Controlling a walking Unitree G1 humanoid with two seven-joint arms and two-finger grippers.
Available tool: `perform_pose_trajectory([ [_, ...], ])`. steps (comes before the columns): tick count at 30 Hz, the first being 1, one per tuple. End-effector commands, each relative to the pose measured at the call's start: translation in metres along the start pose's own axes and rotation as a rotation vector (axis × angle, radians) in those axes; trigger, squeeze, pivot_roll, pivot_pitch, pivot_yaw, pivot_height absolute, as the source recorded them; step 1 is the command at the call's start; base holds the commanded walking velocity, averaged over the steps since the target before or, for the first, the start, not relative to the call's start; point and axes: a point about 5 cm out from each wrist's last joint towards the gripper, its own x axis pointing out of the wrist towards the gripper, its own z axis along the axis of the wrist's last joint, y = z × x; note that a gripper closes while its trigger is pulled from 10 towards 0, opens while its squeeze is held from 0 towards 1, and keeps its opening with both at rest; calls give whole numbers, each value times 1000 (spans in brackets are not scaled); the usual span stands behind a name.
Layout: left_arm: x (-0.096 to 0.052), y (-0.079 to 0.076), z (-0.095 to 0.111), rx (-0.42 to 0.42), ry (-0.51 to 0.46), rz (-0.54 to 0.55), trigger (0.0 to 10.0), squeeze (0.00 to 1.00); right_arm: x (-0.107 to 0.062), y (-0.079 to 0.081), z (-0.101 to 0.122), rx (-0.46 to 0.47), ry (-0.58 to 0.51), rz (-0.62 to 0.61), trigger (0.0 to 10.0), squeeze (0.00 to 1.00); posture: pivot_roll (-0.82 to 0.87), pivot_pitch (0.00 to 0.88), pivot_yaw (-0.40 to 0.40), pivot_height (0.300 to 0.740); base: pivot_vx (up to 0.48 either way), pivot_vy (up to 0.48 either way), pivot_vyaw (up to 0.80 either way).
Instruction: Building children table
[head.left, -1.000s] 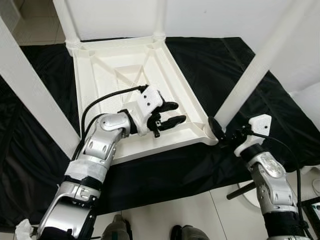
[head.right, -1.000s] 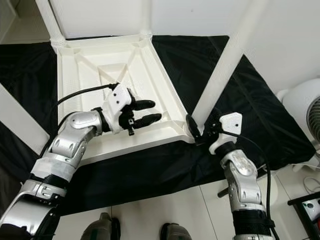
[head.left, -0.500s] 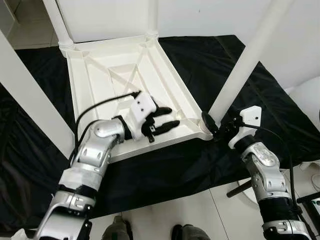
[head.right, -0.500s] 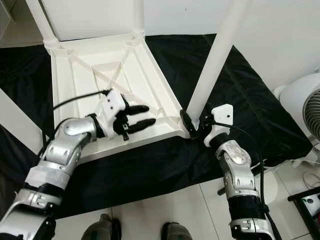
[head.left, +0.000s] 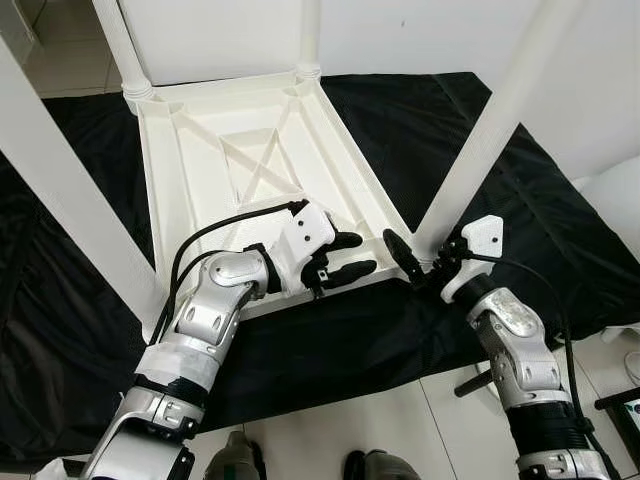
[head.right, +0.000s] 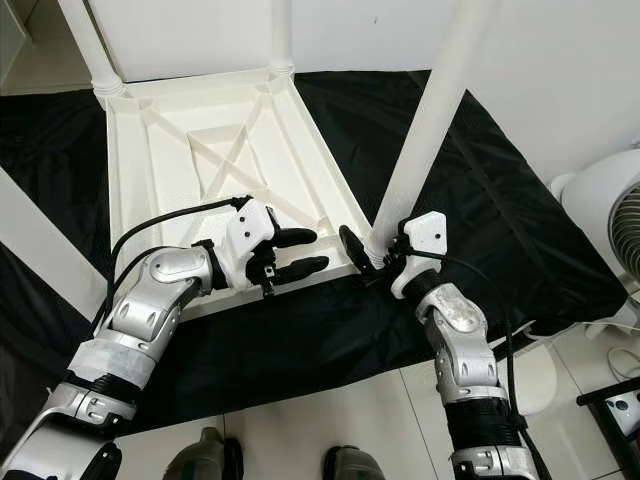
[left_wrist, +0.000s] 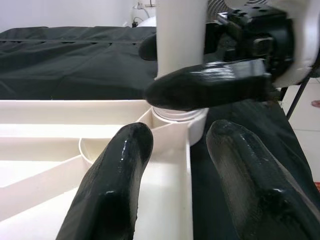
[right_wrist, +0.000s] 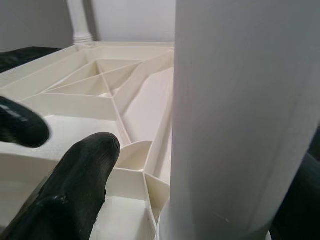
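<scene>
Two black fingers of the right gripper (head.left: 412, 266) straddle the base of the near-right table leg (head.left: 485, 135), lower right of centre in the head views; one finger lies on each side of the post, spread around it. Just left, the left gripper (head.left: 350, 256) hovers with its fingers parted over the near rim of the upturned white table top (head.left: 200, 190), which lies underside-up in the upper left. Beneath everything spreads a black cloth (head.left: 420, 130) on a raised work table above pale tiled floor (head.left: 330, 430).
</scene>
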Motion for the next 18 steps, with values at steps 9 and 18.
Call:
perform_pose_trajectory([
  [9,2,-6,-2,2,7,45,10000,0,-5,-8,-2,-51,31,-30,4941,0,19,13,-26,740,0,0,0],
  [18,2,-10,-3,20,14,40,10000,0,-9,-4,-12,-5,109,-155,0,0,22,16,-37,740,0,0,0],
])
